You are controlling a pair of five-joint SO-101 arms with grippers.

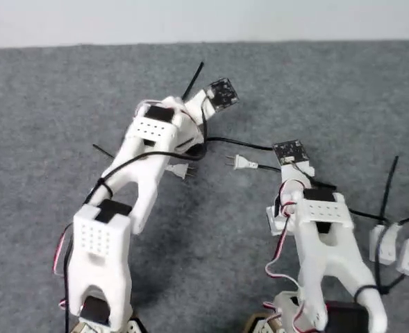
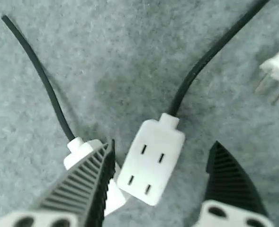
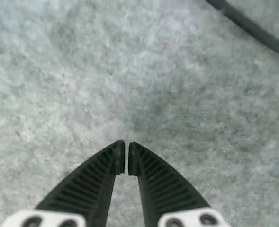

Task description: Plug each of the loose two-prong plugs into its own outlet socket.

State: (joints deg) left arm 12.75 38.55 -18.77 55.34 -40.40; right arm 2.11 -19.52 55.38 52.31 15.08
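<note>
A white outlet socket [image 2: 151, 163] lies flat on the grey, felt-like counter [image 1: 44, 97], its face turned up to show two pairs of narrow slots. Its black cord [image 2: 210, 56] leaves the end of the block and runs off across the counter. The left gripper [image 2: 163, 143] hangs over it with its ribbed black fingers [image 2: 89, 184] spread wide, one on each side of the block, neither touching it as far as can be seen. Just beside the socket, partly hidden behind one finger, sits a second white connector [image 2: 80, 150] on a thin black lead [image 2: 40, 75]; whether it is a plug or a socket cannot be told. A white plug [image 2: 277, 73] with two bare metal prongs shows nearby.

From above, a loose two-prong plug [image 1: 242, 163] lies between the two arms, prongs pointing toward the left arm, and another pronged plug [image 1: 178, 170] lies close against that arm. More white connectors [image 1: 385, 243] on black leads rest well apart to the right. The right gripper [image 3: 126, 158] hovers over bare counter, its fingertips drawn almost together and holding nothing, with a black cable [image 3: 253, 28] crossing beyond them.
</note>
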